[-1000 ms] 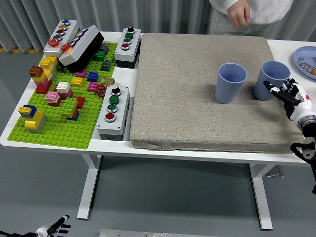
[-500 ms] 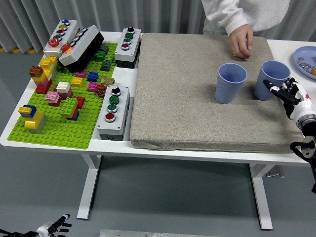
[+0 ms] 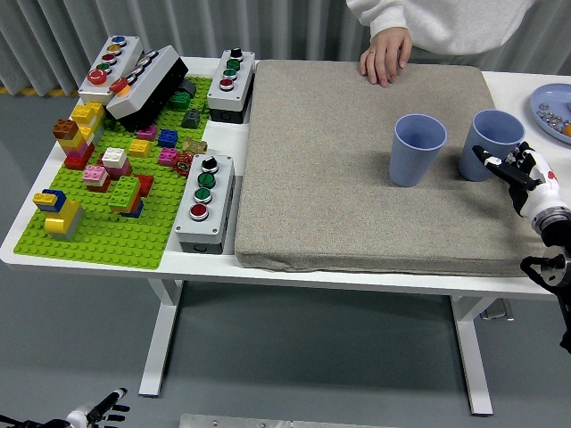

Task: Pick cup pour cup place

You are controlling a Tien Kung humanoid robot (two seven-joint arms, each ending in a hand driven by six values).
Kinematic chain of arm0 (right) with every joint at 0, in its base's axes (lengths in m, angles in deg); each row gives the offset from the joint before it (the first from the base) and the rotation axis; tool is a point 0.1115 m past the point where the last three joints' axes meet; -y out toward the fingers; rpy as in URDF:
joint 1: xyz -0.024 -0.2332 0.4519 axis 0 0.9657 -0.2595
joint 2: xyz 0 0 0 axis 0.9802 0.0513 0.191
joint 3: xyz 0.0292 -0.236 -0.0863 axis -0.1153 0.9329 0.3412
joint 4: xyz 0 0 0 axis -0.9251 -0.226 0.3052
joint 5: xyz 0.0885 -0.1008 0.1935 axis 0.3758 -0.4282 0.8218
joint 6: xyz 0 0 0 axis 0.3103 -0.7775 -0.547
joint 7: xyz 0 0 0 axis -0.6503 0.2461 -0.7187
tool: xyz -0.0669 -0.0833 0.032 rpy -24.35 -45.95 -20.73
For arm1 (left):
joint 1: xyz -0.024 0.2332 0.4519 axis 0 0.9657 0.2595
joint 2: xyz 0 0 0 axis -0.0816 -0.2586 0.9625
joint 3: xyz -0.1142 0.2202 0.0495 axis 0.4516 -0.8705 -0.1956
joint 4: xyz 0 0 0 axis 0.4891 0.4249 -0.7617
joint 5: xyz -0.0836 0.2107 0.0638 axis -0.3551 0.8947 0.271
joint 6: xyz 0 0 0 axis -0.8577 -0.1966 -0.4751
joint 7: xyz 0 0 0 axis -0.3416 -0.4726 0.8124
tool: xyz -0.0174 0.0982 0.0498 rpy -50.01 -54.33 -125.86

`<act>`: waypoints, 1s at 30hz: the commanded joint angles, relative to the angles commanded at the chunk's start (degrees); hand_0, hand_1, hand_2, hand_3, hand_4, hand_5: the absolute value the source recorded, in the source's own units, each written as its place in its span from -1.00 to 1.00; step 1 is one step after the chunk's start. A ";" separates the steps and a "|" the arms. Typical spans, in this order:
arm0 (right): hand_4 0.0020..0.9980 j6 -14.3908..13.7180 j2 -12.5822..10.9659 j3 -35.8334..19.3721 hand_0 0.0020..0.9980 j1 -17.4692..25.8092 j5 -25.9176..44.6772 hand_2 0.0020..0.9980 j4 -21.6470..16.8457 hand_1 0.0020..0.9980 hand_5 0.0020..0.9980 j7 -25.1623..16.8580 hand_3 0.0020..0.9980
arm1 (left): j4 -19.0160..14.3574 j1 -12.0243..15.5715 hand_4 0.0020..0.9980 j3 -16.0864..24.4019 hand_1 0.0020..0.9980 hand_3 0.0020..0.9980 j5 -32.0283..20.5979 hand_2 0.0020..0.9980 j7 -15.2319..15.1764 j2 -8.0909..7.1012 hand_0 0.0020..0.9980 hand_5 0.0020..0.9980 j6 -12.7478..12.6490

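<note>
1. Right hand (image 3: 517, 171) enters from the right edge, at the near right side of the right cup (image 3: 491, 143). Its fingers (image 3: 496, 161) are partly spread and point at the cup wall; whether they touch it cannot be told. No closed grasp visible.
2. Right cup: blue, upright, on the grey mat (image 3: 357, 169), near the mat's right edge.
3. Left cup (image 3: 417, 149): blue, upright, on the mat, just beside the right cup and apart from it.
4. Left hand (image 3: 98, 412): low at the picture's bottom left, below the worktop (image 3: 125, 259); fingers loosely spread, holding nothing.
5. Person's hand (image 3: 385, 55) rests palm-down on the mat's far edge, well apart from both cups.
6. Green baseplate (image 3: 107, 232) with bricks and push-button boxes (image 3: 205, 203) at left.
7. No readable writing or labels on any item.
</note>
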 joint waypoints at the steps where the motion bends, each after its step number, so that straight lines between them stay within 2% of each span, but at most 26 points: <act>1: 0.67 -0.01 0.03 0.00 0.96 -0.02 0.00 1.00 0.06 0.88 -0.16 -0.03 0.81 | 0.00 0.02 0.26 -0.09 0.67 0.52 -0.05 0.70 -0.03 0.00 0.71 0.96 0.00; 13: 0.67 0.12 0.19 0.18 0.96 -0.75 -1.13 1.00 0.49 0.88 -0.16 0.13 0.83 | 0.00 -0.21 0.27 -0.20 0.67 0.52 -0.15 0.70 -0.09 0.02 0.71 0.96 -0.01; 14: 0.68 0.09 0.17 0.25 0.96 -0.85 -1.26 1.00 0.51 0.88 -0.22 0.10 0.87 | 0.00 -0.23 0.27 -0.27 0.67 0.52 -0.21 0.70 -0.11 0.02 0.72 0.96 -0.01; 30: 0.68 0.50 0.12 0.32 0.96 -1.48 -0.86 1.00 1.38 0.88 -0.22 0.24 0.96 | 0.00 -0.45 0.27 -0.95 0.67 0.52 -0.72 0.70 -0.30 0.03 0.72 0.96 -0.01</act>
